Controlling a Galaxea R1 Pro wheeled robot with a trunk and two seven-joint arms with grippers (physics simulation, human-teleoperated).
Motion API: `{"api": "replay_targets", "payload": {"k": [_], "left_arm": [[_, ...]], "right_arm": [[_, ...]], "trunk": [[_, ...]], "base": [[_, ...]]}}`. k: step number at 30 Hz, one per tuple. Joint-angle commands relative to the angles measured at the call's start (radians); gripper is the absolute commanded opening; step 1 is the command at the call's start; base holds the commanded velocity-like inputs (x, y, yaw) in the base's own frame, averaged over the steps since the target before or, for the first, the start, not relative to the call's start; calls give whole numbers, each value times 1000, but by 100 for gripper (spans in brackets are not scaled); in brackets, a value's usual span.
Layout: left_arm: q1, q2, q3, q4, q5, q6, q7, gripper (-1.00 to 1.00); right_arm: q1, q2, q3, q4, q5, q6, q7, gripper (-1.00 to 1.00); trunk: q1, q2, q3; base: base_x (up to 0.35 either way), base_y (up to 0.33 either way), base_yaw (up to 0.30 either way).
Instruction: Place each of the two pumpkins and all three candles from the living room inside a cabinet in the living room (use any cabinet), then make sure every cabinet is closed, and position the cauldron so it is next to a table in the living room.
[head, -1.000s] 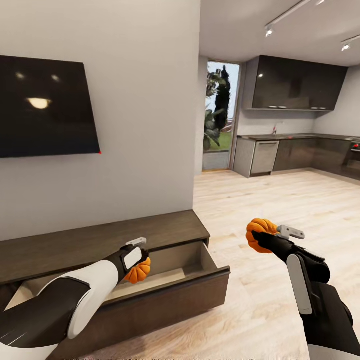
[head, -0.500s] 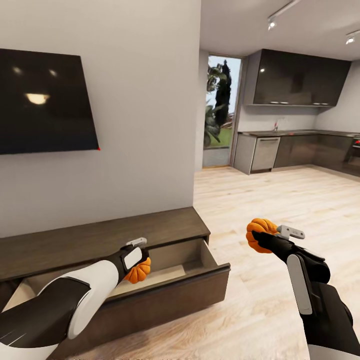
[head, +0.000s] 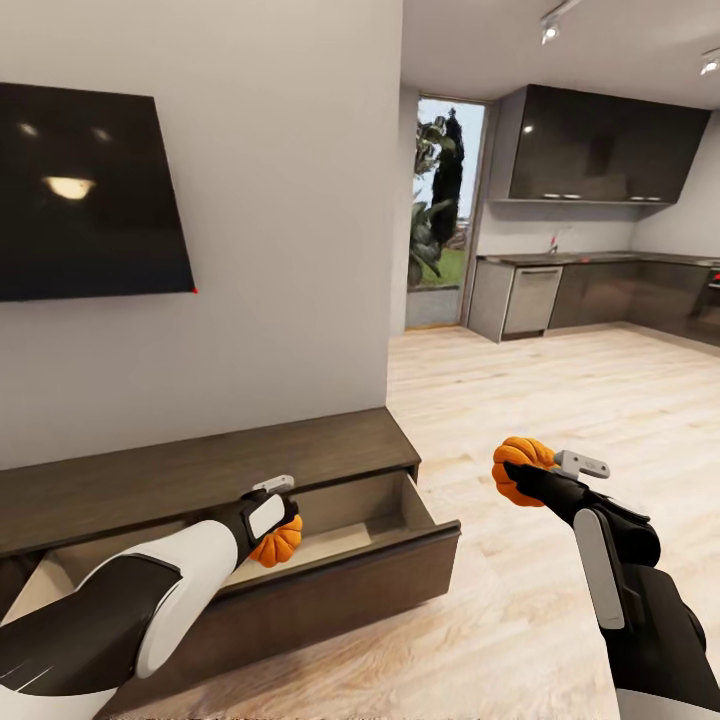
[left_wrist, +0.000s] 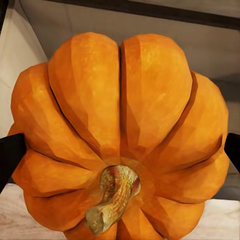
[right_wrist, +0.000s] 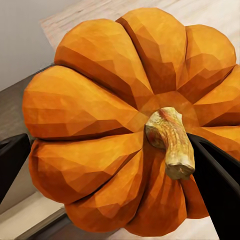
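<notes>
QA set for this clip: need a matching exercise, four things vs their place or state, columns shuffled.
Things:
1 left gripper's pumpkin
2 right gripper's pumpkin
3 cabinet drawer
4 TV

Places or states:
A pulled open
B on the wall above the cabinet
C held over the wooden floor
D held over the open drawer

Pairs: 1-D, 2-C, 3-A, 4-B

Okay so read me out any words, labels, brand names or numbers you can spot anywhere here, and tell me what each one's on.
There is none to read. The wall screen is dark, with only light reflections. The cabinet, its open drawer, both pumpkins, one in the left gripper and one in the right gripper, and the kitchen units carry no lettering or labels.
</notes>
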Motion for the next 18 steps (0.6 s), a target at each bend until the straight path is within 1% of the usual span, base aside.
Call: {"api": "replay_targets", "payload": {"k": [1,18], "left_arm": [[0,0,-10,-2,5,6,5,-100],[0,-1,-10,-2,4,7,5,-100]], "right_arm": [[-1,-1,1,-1,-11,4,-10,-100],[-1,-1,1,-2,-11,4,-10,-100]], "trunk": [[0,-1,-3],[0,-1,-28]], "base": [[0,0,0],[0,0,0]]}}
